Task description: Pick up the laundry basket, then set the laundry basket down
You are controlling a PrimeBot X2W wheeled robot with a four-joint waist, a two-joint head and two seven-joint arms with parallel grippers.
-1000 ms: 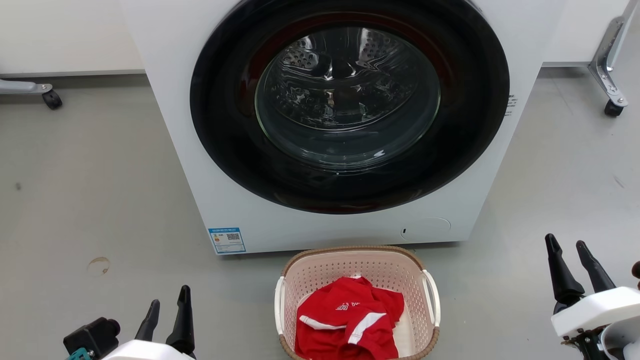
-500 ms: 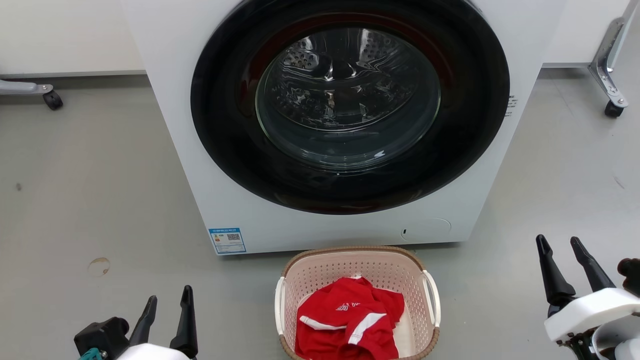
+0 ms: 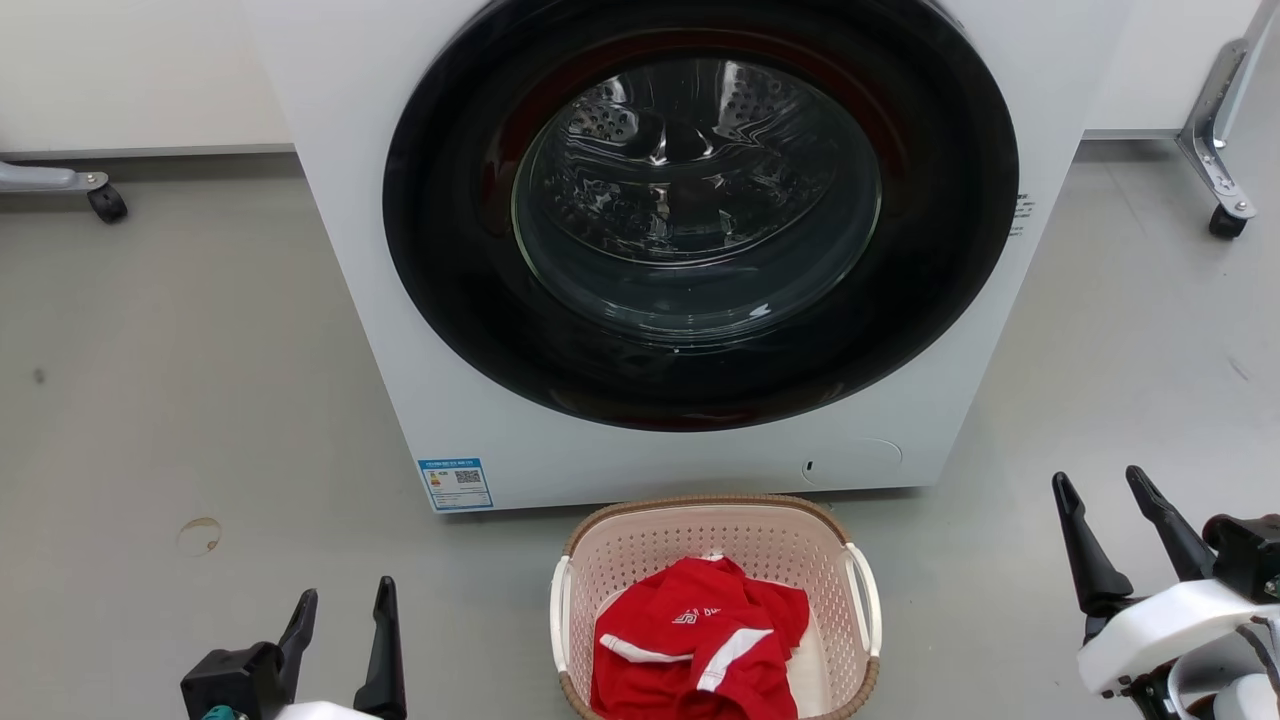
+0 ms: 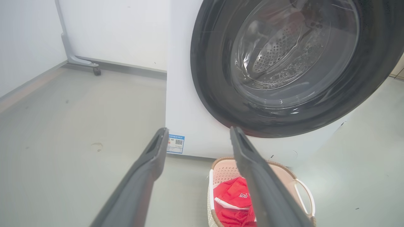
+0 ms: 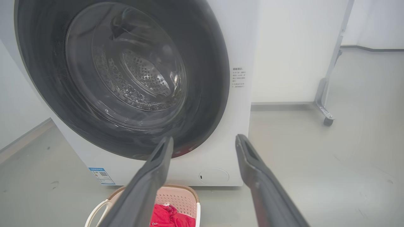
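The laundry basket is pale pink and perforated, with a brown woven-look rim and white handles. The garment is red with white stripes. The washing machine is white with a black door ring and a blue label.

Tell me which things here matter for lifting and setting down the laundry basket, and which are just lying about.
For the job:
laundry basket, standing on the floor
left gripper, open
right gripper, open

Just there:
washing machine, behind the basket
red and white shirt, riding inside the basket
blue label on the washer
caster wheel, far right
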